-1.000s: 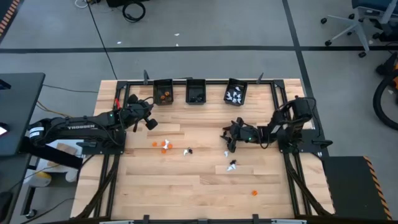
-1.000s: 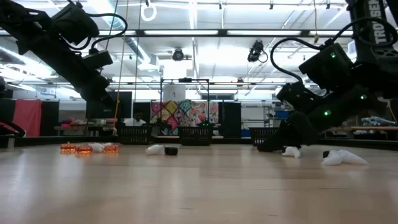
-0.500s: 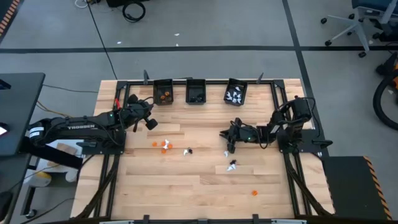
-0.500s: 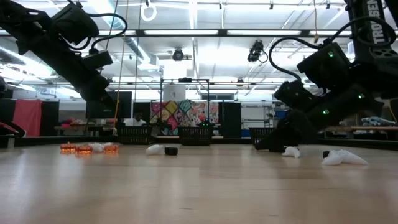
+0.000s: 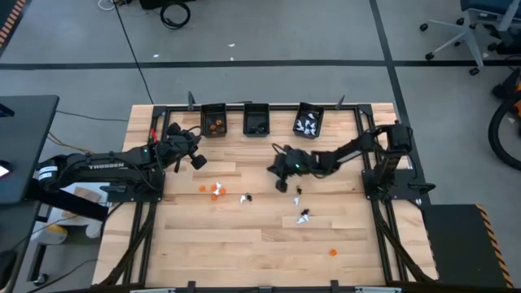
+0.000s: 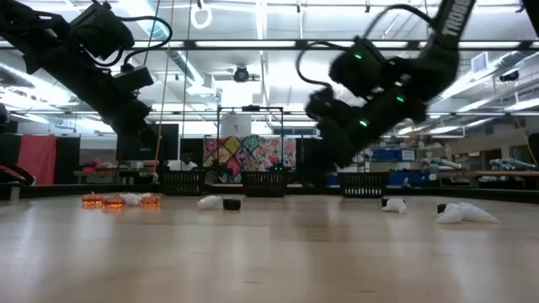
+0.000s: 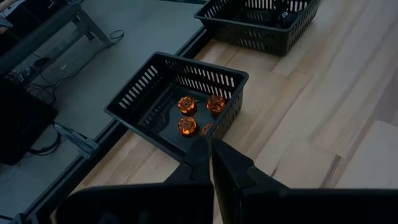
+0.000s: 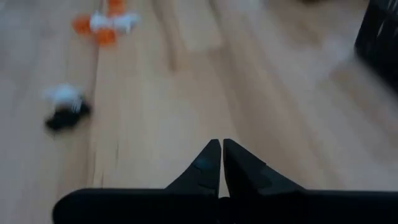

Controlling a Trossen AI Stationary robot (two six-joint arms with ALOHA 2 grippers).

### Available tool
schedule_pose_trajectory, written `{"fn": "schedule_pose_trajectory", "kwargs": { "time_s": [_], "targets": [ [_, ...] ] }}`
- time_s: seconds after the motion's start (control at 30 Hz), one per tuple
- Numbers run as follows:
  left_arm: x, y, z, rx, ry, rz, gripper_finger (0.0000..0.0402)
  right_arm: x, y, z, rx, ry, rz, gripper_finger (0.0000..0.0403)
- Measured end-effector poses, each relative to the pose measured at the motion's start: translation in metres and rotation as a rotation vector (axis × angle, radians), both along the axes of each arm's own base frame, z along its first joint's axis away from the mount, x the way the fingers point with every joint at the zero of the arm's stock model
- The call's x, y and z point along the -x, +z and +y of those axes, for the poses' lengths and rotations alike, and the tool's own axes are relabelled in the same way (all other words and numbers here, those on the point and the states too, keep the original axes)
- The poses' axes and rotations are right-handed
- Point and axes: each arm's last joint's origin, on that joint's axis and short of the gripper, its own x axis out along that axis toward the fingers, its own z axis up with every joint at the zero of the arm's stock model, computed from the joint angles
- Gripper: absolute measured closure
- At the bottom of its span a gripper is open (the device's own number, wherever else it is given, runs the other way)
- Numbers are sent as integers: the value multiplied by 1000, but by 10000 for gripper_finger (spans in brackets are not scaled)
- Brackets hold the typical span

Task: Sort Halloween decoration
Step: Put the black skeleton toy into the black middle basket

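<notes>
While the three black bins sit in a row along the far edge of the table (image 5: 244,244), we can read their contents from above: the left bin (image 5: 213,120) holds orange trinkets, the middle bin (image 5: 256,120) holds dark ones, and the right bin (image 5: 308,120) holds white ones. From the left wrist view we count three orange pumpkin-like pieces (image 7: 198,113) on the floor of the left bin (image 7: 155,93), with a fourth partly hidden by its near wall, and a second bin (image 7: 261,25) shows farther off with something dark in it. Our left pincer (image 5: 198,162) hangs above the table just in front of the left bin, fingers pressed together, and we see nothing between them. Our right pincer (image 5: 282,183) reaches toward the middle of the table, raised off the wood in the low view, fingers closed tip to tip (image 8: 219,163); we cannot tell whether anything tiny is pinched there. Loose Halloween decoration lies on the table: an orange and white cluster (image 5: 213,190), a black and white pair (image 5: 246,197), a white piece (image 5: 298,191) just beside the right pincer, another black and white pair (image 5: 304,216) nearer the front, and a lone orange piece (image 5: 333,252) near the front edge
</notes>
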Motion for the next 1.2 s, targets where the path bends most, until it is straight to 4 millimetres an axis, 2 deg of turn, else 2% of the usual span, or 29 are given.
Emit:
{"fn": "schedule_pose_trajectory", "kwargs": {
  "time_s": [0.13, 0.3, 0.47, 0.63, 0.73, 0.97, 1.1, 1.2],
  "targets": [
    [0, 0, 0, -3, -4, 8, 402, -24, 27, -14, 1, 12, -29, 381],
    [0, 0, 0, -3, -5, 9, 402, -41, 52, -28, 55, 29, -74, 381],
    [0, 0, 0, -4, -5, 8, 402, -50, 75, -53, 115, -11, -145, 381],
    [0, 1, 0, -10, -7, 0, 402, -55, 94, -84, 156, -122, -252, 381],
    [-1, 1, 0, -12, -8, 1, 402, -63, 94, -104, 147, -172, -274, 381],
    [0, 0, 0, -11, -11, 16, 402, -77, 77, -149, 74, -301, -217, 375],
    [0, -1, 0, -8, -11, 23, 402, -72, 70, -163, 30, -319, -163, 343],
    [0, -1, -1, -7, -13, 25, 402, -69, 71, -166, 5, -295, -161, 307]
  ]
}}
